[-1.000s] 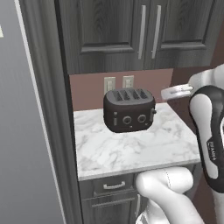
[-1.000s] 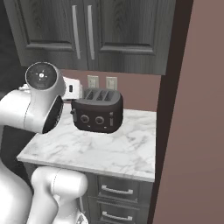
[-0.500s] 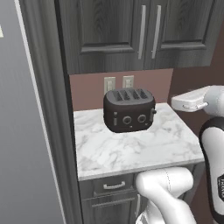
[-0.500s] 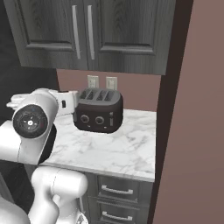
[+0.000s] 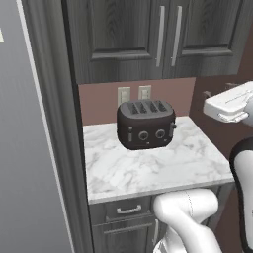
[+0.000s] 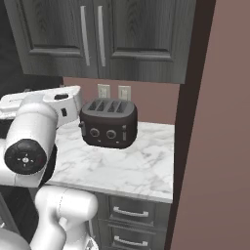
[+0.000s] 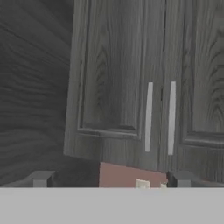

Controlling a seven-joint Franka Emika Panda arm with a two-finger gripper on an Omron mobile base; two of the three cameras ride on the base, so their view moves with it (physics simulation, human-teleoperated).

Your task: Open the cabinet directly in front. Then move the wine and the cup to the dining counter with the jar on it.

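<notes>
The tool (image 7: 111, 180) has its two fingers (image 7: 41, 178) standing far apart and nothing is between them. In the hand view it looks straight at the cabinet (image 7: 131, 74), which is ahead of the tool and a little above it, well apart and not touched. Both doors of the cabinet are closed and flat, facing the tool. The two silver handles (image 7: 148, 116) stand upright, side by side at the middle seam, so their long axis is vertical; they appear slightly to the right of the middle between the fingers. Below the cabinet and lower than the tool there is a narrow marble desk (image 5: 148, 168). On it sits a black toaster (image 5: 146, 123) with four slots on top and its knobs facing the robot; it stands close to the back wall, under the doors. Behind the toaster, two white wall outlets (image 5: 133, 93) are on the brown wall. In the left base view a tall dark panel (image 5: 54, 123) rises at the left side of the desk, and in the right base view a brown wall (image 6: 215, 146) closes the right side. Under the desk there are drawer fronts (image 6: 132, 212) with short handles. The path between the tool and the doors looks free, because the toaster is lower than the handles.
</notes>
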